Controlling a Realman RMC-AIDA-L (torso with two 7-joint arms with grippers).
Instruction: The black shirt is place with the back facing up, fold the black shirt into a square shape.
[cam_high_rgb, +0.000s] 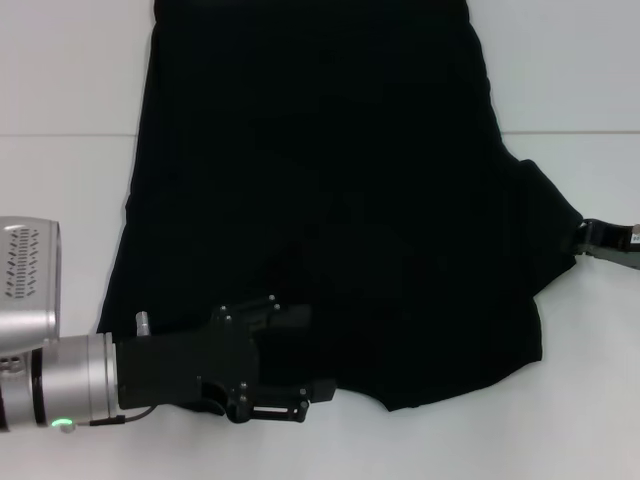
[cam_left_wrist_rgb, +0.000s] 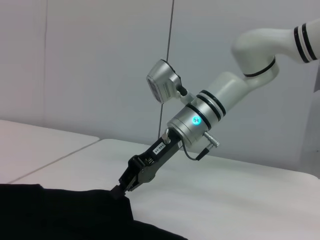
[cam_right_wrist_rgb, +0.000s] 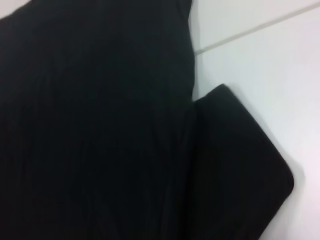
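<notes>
The black shirt (cam_high_rgb: 320, 200) lies spread flat on the white table (cam_high_rgb: 60, 200), its plain side up and no lettering showing. Its right sleeve (cam_high_rgb: 545, 235) sticks out toward my right gripper (cam_high_rgb: 578, 243), which is shut on the sleeve's tip. The left wrist view shows that pinch from across the table, with the right gripper (cam_left_wrist_rgb: 119, 191) closed on the shirt (cam_left_wrist_rgb: 60, 215) at its edge. My left gripper (cam_high_rgb: 312, 355) is low at the shirt's near left part, fingers spread, nothing seen between them. The right wrist view looks down on the shirt (cam_right_wrist_rgb: 100, 125) and its sleeve (cam_right_wrist_rgb: 235, 165).
A seam line (cam_high_rgb: 60, 135) crosses the white table behind the shirt's middle. Bare table shows to the left, right and near side of the shirt. A grey wall (cam_left_wrist_rgb: 100, 60) stands behind the right arm (cam_left_wrist_rgb: 220, 100).
</notes>
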